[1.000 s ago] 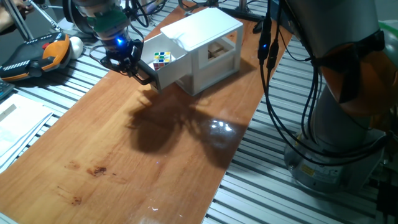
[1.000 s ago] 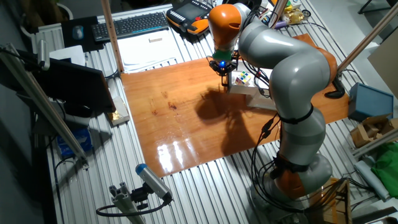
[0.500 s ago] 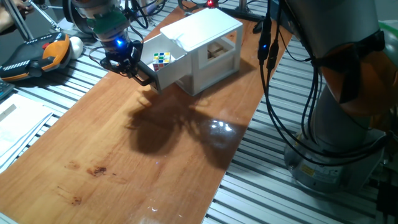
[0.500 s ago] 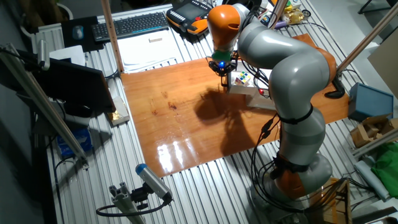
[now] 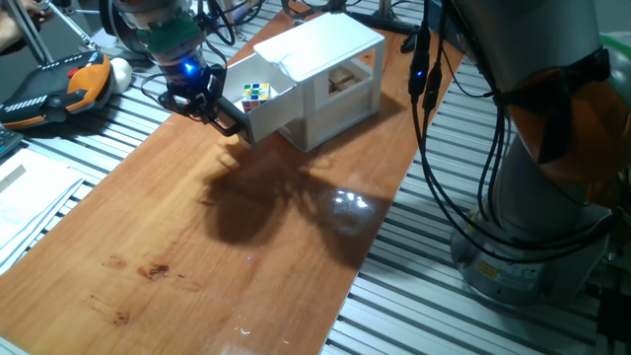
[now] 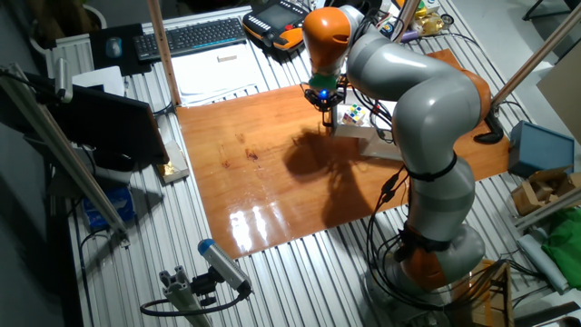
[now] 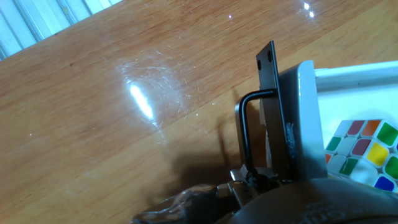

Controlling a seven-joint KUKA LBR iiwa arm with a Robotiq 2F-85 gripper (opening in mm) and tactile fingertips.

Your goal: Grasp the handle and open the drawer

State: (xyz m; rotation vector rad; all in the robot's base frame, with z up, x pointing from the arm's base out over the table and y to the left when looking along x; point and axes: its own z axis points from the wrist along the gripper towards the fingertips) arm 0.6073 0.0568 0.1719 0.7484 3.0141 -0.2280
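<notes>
Down at the front of the drawer (image 5: 258,106) sits the black hand (image 5: 230,121), tilted in from the far-left side of the wooden table (image 5: 227,247) with a blue light glowing just above it on the wrist. Its fingers (image 5: 225,114) meet the drawer's front panel right where the handle (image 7: 244,134) is fixed, and they appear to be clamped on that small black U-shaped pull, though from the fixed cameras the handle itself is lost behind them. From the camera on the hand, the thin black bar stands out from the white front panel, running down into the dark mass of the hand at the bottom edge; the exact pinch point is out of sight there.

That drawer stands pulled out of the white box housing (image 5: 325,69), its tray open to the top, and a Rubik's cube (image 5: 257,93) lies inside it. The cube's coloured squares also show at the right edge of the hand camera's picture. From the other side of the room the orange-and-grey arm (image 6: 413,100) arches over the housing, with the hand (image 6: 328,115) reaching down at the drawer's outer end.
</notes>
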